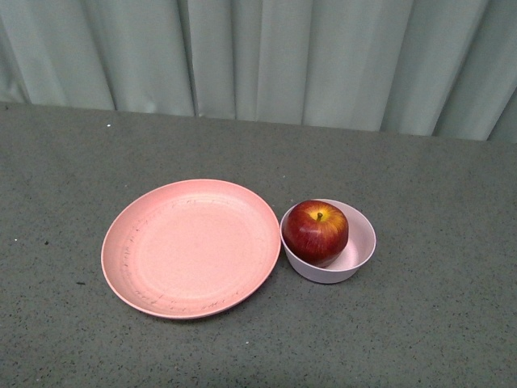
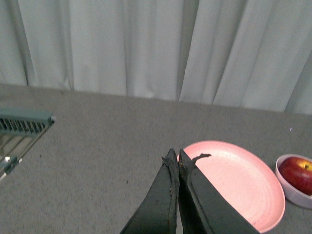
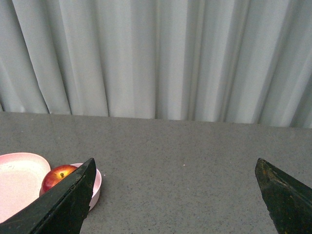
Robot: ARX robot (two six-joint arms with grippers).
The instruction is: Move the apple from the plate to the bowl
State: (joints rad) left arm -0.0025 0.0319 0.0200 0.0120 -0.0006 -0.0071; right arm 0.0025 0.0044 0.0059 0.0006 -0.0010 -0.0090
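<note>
The dark-red apple [image 1: 315, 232] sits inside the small pale pink bowl [image 1: 359, 252], which touches the right rim of the wide salmon-pink plate [image 1: 190, 246]. The plate holds nothing. No gripper shows in the front view. In the left wrist view my left gripper [image 2: 174, 158] is shut and empty, above the table near the plate's [image 2: 243, 185] edge; the apple [image 2: 298, 173] in the bowl [image 2: 291, 194] lies beyond it. In the right wrist view my right gripper [image 3: 175, 165] is wide open and empty, held apart from the bowl [image 3: 95, 187] with the apple [image 3: 57, 176].
The grey table [image 1: 420, 170] runs back to a pale curtain [image 1: 258, 56]. A grey-green grille-like frame [image 2: 22, 124] shows at the table's edge in the left wrist view.
</note>
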